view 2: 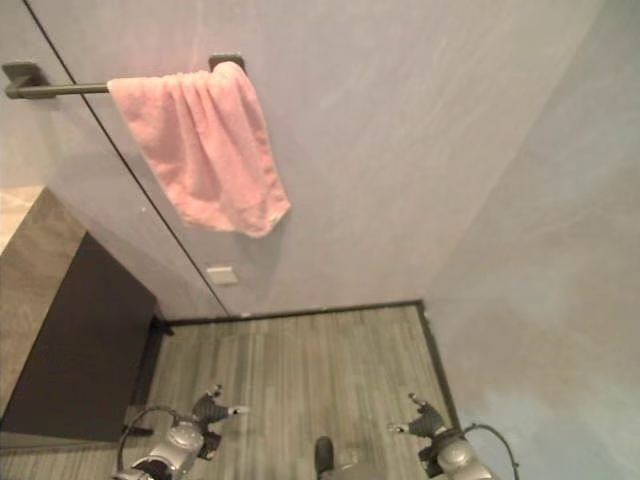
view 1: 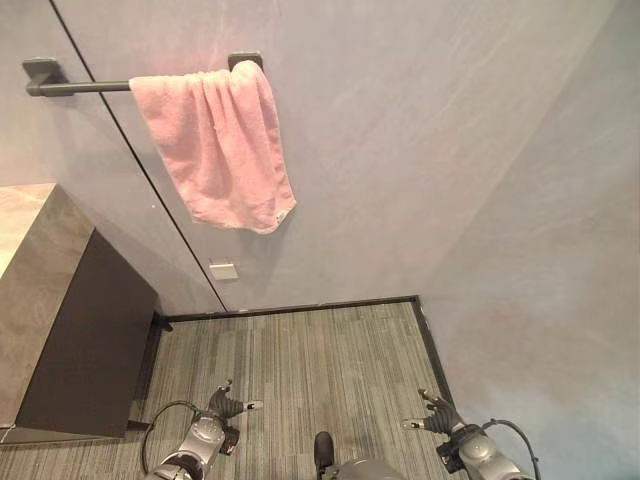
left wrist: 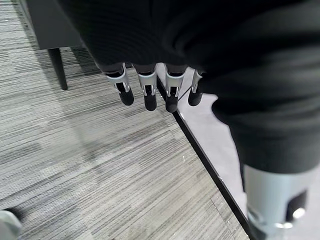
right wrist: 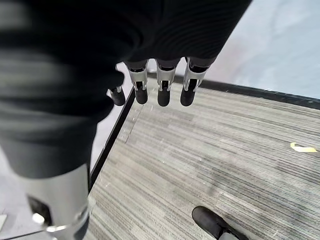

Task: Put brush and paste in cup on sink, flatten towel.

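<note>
Towel (view 1: 220,145) bunched on rail (view 1: 80,87)

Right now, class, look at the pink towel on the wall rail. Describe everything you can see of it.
The pink towel looks like soft terry cloth. It hangs over the right-hand end of a dark rail fixed to the grey wall, bunched into folds near the top rather than spread flat. Its lower edge slants, reaching lowest at the right corner, where a small tag shows. It touches only the rail and perhaps the wall; neither hand is near it.
</note>
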{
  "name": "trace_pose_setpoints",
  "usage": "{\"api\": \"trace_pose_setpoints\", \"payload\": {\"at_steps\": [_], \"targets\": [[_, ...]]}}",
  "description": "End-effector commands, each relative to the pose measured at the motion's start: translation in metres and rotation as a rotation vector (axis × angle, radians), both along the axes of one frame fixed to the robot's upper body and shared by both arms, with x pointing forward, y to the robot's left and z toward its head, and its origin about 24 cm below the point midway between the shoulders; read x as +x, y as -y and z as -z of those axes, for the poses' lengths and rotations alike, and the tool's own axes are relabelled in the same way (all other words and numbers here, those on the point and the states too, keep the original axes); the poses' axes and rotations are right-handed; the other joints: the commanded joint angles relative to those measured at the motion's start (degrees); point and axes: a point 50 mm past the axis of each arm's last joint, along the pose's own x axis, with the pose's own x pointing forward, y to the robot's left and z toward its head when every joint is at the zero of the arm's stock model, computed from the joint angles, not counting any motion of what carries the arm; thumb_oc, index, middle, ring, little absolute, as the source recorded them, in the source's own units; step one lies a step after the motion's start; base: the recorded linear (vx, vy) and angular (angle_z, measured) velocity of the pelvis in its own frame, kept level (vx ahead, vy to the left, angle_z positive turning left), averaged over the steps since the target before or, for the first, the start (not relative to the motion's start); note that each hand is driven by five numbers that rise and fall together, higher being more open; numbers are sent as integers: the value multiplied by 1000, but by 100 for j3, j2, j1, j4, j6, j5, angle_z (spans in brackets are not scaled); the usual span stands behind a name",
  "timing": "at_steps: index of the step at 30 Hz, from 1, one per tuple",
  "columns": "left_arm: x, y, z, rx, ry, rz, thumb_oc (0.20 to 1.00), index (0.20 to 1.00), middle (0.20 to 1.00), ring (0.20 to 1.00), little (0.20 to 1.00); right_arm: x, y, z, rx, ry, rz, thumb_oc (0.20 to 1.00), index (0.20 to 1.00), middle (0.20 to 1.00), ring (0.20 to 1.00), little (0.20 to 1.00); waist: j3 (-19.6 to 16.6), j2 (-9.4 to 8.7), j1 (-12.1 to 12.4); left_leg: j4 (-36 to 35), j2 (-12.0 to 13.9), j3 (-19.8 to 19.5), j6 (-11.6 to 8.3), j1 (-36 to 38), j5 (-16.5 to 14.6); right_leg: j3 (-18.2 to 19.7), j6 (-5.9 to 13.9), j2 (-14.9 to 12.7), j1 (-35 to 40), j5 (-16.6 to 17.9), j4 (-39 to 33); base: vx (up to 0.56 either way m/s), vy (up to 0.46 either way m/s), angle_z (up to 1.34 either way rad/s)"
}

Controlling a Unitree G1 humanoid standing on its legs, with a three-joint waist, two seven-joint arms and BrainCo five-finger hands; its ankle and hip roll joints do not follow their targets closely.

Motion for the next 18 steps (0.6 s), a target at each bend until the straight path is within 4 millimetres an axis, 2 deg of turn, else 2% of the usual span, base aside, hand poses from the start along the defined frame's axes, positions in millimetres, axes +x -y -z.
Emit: {"api": "trace_pose_setpoints", "payload": {"at_steps": [1, 3, 4, 5, 6, 7, 8, 10, 14, 16, 18], "targets": [[6, -19, -9, 59, 54, -21, 1000, 1000, 1000, 1000, 1000, -4, 1, -1, -33, 22, -42, 1000, 1000, 1000, 1000, 1000, 30, 23, -14, -1505, -234, 341, 499, -80, 670, 411, 865, -334, -248, -281, 580, 213, 90, 7], [7, -21, -10, 68, 58, -23, 1000, 1000, 1000, 1000, 1000, -8, 1, 2, -50, 7, -51, 1000, 1000, 1000, 1000, 1000, 57, 86, 68, -1979, 21, 350, 380, -312, 1213, 485, 867, -307, -92, -369, 557, 227, 119, -3], [6, -21, -10, 71, 57, -28, 1000, 1000, 1000, 1000, 1000, -8, 0, 2, -55, 6, -61, 1000, 1000, 1000, 1000, 1000, 61, 102, 89, -2133, 154, 394, 333, -397, 1352, 517, 882, -315, -23, -400, 550, 158, 90, -10], [6, -21, -10, 71, 57, -28, 1000, 1000, 1000, 1000, 1000, -8, 0, 2, -55, 6, -61, 1000, 1000, 1000, 1000, 1000, 67, 96, 92, -2154, 148, 400, 331, -375, 1361, 521, 883, -320, -13, -405, 550, 254, 160, -36], [3, -25, -9, 74, 52, -48, 1000, 1000, 1000, 1000, 1000, -9, 0, 3, -64, 0, -73, 1000, 1000, 1000, 1000, 1000, 67, 136, 135, -2400, 402, 355, 255, -426, 1588, 661, 911, -326, 147, -522, 600, 293, 188, -52], [0, -26, -7, 76, 45, -59, 1000, 1000, 1000, 1000, 1000, -10, -1, 3, -60, -1, -69, 1000, 1000, 1000, 1000, 1000, 41, 168, 146, -2382, 472, 294, 228, -406, 1679, 734, 923, -322, 234, -580, 628, 538, 412, -83], [-8, -27, -4, 72, 18, -55, 1000, 1000, 1000, 1000, 1000, -15, 0, 6, -63, -26, -68, 1000, 1000, 1000, 1000, 1000, -82, 205, 141, -2131, 343, 256, 316, -290, 1470, 919, 980, -415, 406, -736, 779, 423, 360, -83], [-9, -28, -3, 75, 14, -56, 1000, 1000, 1000, 1000, 1000, -18, 0, 8, -63, -37, -63, 1000, 1000, 1000, 1000, 1000, -105, 178, 144, -2032, 293, 269, 353, -289, 1406, 951, 994, -476, 450, -757, 807, 232, 228, -71], [-11, -28, -3, 81, 8, -28, 1000, 1000, 1000, 1000, 1000, -24, -2, 11, -36, -52, -13, 1000, 1000, 1000, 1000, 1000, -210, 108, 124, -1592, 19, 444, 569, -276, 1014, 1106, 1178, -813, 491, -748, 1081, 180, 253, -11], [-8, -30, -5, 80, 21, -29, 1000, 1000, 1000, 1000, 1000, -20, -5, 10, -19, -39, -1, 1000, 1000, 1000, 1000, 1000, -207, 92, 141, -1590, -76, 504, 665, -224, 912, 1180, 1243, -871, 343, -583, 1326, 110, 252, -1], [-8, -30, -6, 80, 27, -21, 1000, 1000, 1000, 1000, 1000, -17, -9, 10, -2, -33, 11, 1000, 1000, 1000, 1000, 1000, -176, 101, 170, -1652, -182, 539, 767, -100, 834, 1182, 1309, -964, 129, -204, 1732, 87, 222, -8]]}}
